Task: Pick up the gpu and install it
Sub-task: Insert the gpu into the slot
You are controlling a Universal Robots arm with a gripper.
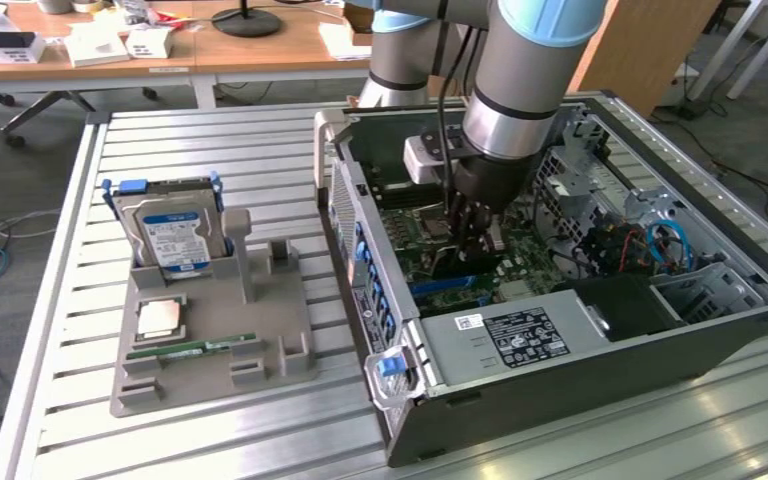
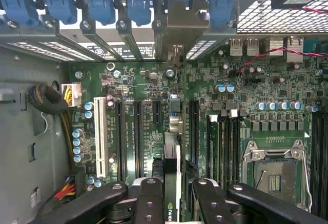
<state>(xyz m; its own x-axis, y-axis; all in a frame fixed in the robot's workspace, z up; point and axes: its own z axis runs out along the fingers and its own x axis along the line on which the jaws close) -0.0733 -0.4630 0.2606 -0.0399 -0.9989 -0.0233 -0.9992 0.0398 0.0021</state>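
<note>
The black two-fingered gripper is clamping on the gpu, a thin dark green expansion card seen edge-on in the wrist view. One black finger is pressing on each side of it, and a small green logo is showing on the card between them. The card is standing on edge over the green motherboard, running lengthwise along the black expansion slots. Its silver metal end bracket is reaching to the rear slot openings, under the row of blue plastic retention clips. A long white slot is lying parallel to the card, a few slots away, and the silver-framed processor socket is sitting on the card's other side.

In the exterior view the gripper is reaching down into the open dark grey computer case, hanging from the silver and light blue robot arm. A grey power supply with a white label is sitting near the gripper inside the case.

The case is lying on a slatted metal table. Well apart from it, towards the exterior view's left, a grey moulded holder is carrying a silver hard drive with a blue label standing upright, a square silver processor chip and a narrow green memory stick.
</note>
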